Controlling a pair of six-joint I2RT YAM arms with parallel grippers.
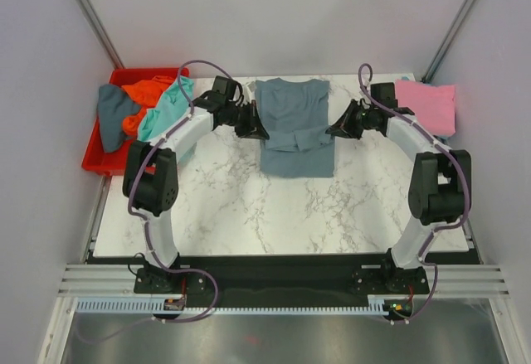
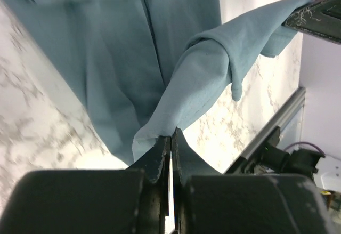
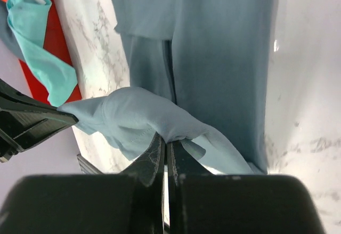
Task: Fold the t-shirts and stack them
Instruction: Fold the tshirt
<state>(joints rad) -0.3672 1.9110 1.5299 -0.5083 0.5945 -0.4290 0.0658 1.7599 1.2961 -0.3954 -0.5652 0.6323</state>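
A slate blue-grey t-shirt [image 1: 292, 115] lies on the marble table at the back centre, partly folded. My left gripper [image 1: 264, 131] is shut on its left edge, seen in the left wrist view [image 2: 171, 132]. My right gripper [image 1: 331, 130] is shut on its right edge, seen in the right wrist view [image 3: 166, 142]. Between them a band of the cloth [image 2: 213, 69] is lifted and stretched above the flat part [image 3: 224, 58]. A pink t-shirt [image 1: 426, 104] lies folded at the back right. Teal [image 1: 166, 105], orange [image 1: 143, 103] and another blue-grey shirt [image 1: 109, 115] are heaped at the left.
A red plastic bin [image 1: 98, 158] at the back left holds the heap; the teal shirt hangs over its rim onto the table [image 3: 37, 47]. White marble table [image 1: 265, 215] spreads in front of the shirt. Walls and frame posts close the back.
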